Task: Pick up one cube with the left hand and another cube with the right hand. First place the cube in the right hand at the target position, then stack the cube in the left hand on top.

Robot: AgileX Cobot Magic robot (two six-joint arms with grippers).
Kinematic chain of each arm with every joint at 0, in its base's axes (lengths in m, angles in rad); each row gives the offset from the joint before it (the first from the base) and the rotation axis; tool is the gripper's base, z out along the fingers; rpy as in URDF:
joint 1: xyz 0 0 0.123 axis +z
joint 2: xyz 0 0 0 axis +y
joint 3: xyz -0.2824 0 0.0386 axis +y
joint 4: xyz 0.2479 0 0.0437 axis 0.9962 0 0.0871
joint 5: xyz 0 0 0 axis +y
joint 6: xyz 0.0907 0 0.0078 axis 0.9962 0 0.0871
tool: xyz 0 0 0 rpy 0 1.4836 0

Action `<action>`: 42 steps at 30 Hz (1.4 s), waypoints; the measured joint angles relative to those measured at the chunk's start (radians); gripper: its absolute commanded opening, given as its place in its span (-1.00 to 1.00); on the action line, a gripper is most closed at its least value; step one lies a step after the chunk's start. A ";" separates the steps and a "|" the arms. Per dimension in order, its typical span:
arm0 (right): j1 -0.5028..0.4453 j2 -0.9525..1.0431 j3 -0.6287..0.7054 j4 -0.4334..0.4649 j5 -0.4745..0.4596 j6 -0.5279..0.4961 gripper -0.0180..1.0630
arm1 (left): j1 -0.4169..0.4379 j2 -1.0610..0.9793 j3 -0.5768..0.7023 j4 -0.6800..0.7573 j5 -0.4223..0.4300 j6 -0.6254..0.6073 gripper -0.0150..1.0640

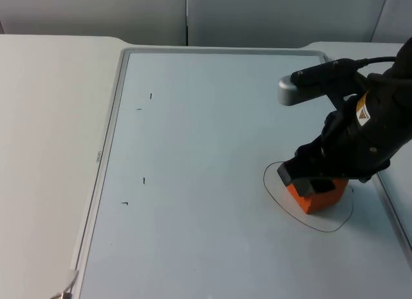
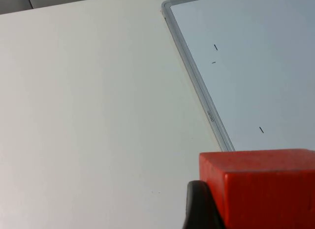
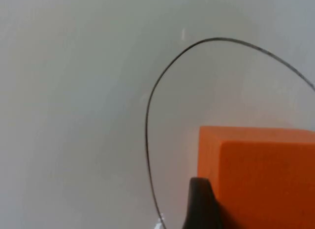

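Observation:
An orange cube (image 1: 317, 197) rests on the whiteboard inside a hand-drawn black circle (image 1: 266, 181), toward the board's right side. My right gripper (image 1: 314, 185) is down over it and shut on the cube. In the right wrist view, one black fingertip (image 3: 201, 203) presses against the side of the orange cube (image 3: 261, 175), and the circle line (image 3: 147, 120) curves around them. My left gripper (image 2: 256, 212) is shut on a red cube (image 2: 266, 187). It is held above the white table, just left of the board's frame, and one fingertip (image 2: 199, 207) shows against the cube's side.
The whiteboard (image 1: 193, 151) lies flat with a grey frame (image 1: 106, 144) and a few small black marks (image 1: 143, 181). White table (image 2: 98, 115) stretches to its left. The grey partition wall (image 1: 193, 13) stands at the back.

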 measured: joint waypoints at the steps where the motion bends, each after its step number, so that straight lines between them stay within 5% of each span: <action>1: 0.000 0.002 -0.001 0.000 -0.003 0.001 -0.97 | 0.000 0.000 0.000 0.000 0.000 0.000 -0.98; 7: 0.000 0.002 -0.001 0.000 -0.003 0.004 -0.50 | 0.000 0.000 0.000 0.000 0.003 0.000 -0.98; 9: 0.000 0.002 -0.001 0.000 -0.001 0.004 -0.09 | 0.000 0.000 0.000 0.000 0.003 0.000 -0.98; 10: 0.000 0.002 -0.001 0.000 -0.001 0.004 0.29 | 0.000 0.000 0.000 0.000 0.003 0.000 -0.98; 11: 0.000 0.002 -0.001 0.000 0.002 0.004 0.29 | 0.000 0.000 0.000 0.000 0.003 0.000 -0.98; 14: 0.000 -0.009 -0.001 0.000 0.032 0.004 0.96 | 0.000 0.000 0.000 0.000 0.003 0.000 -0.98; 21: -0.002 -0.168 -0.032 0.007 0.033 0.004 0.97 | 0.000 0.000 0.000 0.000 0.003 0.000 -0.98; 29: 0.019 -0.594 -0.132 0.078 0.060 -0.104 0.97 | 0.000 0.009 0.000 -0.093 -0.027 0.112 -0.98; 38: 0.098 -1.087 -0.161 0.086 0.017 -0.213 0.97 | 0.000 0.202 0.000 -0.679 -0.221 0.663 -0.98; 42: 0.100 -1.254 -0.161 0.071 0.121 -0.220 0.97 | 0.000 0.376 0.000 -1.014 -0.275 1.002 -0.98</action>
